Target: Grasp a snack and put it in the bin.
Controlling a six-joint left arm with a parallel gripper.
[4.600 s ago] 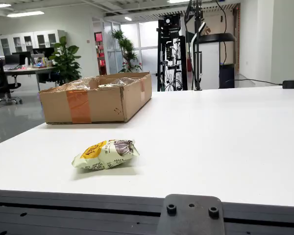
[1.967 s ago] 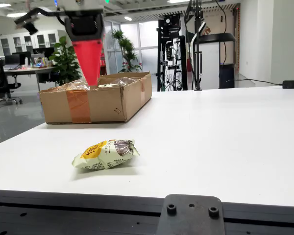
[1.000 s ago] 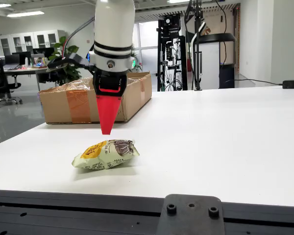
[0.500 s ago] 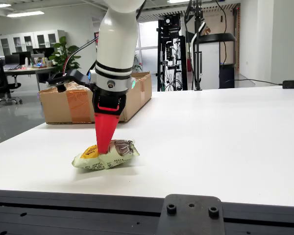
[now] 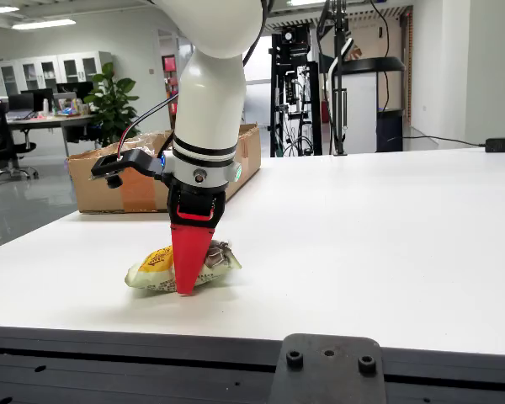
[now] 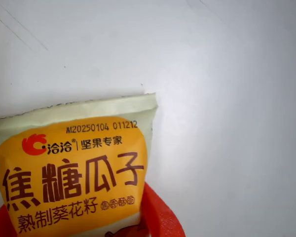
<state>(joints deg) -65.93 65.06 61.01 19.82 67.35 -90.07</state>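
A snack packet (image 5: pixel 162 268), pale green with an orange label, lies on the white table (image 5: pixel 370 244) near its front left. In the wrist view the snack packet (image 6: pixel 74 168) fills the lower left. My gripper (image 5: pixel 185 290) has red fingers and points straight down, with its tips at table level. In the wrist view the red fingers (image 6: pixel 160 217) press against both sides of the packet, so the gripper is shut on it. The packet still rests on the table. An open cardboard box (image 5: pixel 135 181), the bin, stands on the table, at its far left.
The table's front edge has a black rail with a mounting plate (image 5: pixel 328 366). A black power adapter (image 5: pixel 502 145) sits at the far right edge. Equipment racks (image 5: pixel 337 76) stand behind the table.
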